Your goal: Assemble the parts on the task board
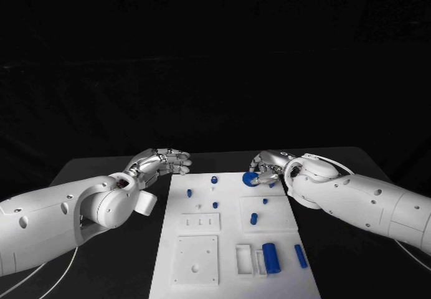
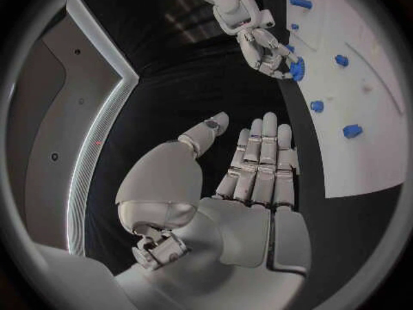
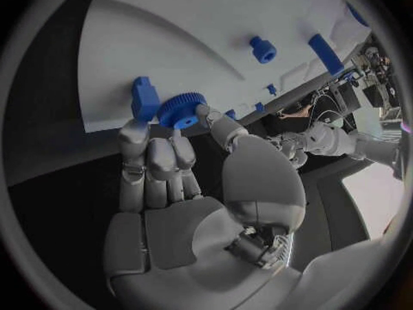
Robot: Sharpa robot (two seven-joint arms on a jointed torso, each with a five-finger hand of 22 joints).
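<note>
On the black worktop [image 1: 108, 163] lies the white task board [image 1: 235, 249], running from the near edge away toward the far side. At its near end, on the right, a large blue cylinder [image 1: 271, 258] lies beside a white rectangular holder [image 1: 244, 259], with a slimmer blue peg [image 1: 300, 255] just to its right; to the left of these sits a square white plate [image 1: 197, 259], and just beyond that a smaller white plate [image 1: 200, 222]. Farther along, small blue parts are scattered over the middle of the board: one [image 1: 253, 218] right of centre, another [image 1: 215, 204] near the centre line, one [image 1: 266, 201] toward the right edge, one [image 1: 189, 192] near the left edge, and one [image 1: 215, 180] at the far end. At the board's far right corner, the right robot hand [image 1: 266, 169] pinches a blue gear [image 1: 250, 179] between thumb and fingertips, just above the board. Off the far left corner, the left robot hand [image 1: 162, 163] hovers over the worktop, empty, its fingers loosely spread.
</note>
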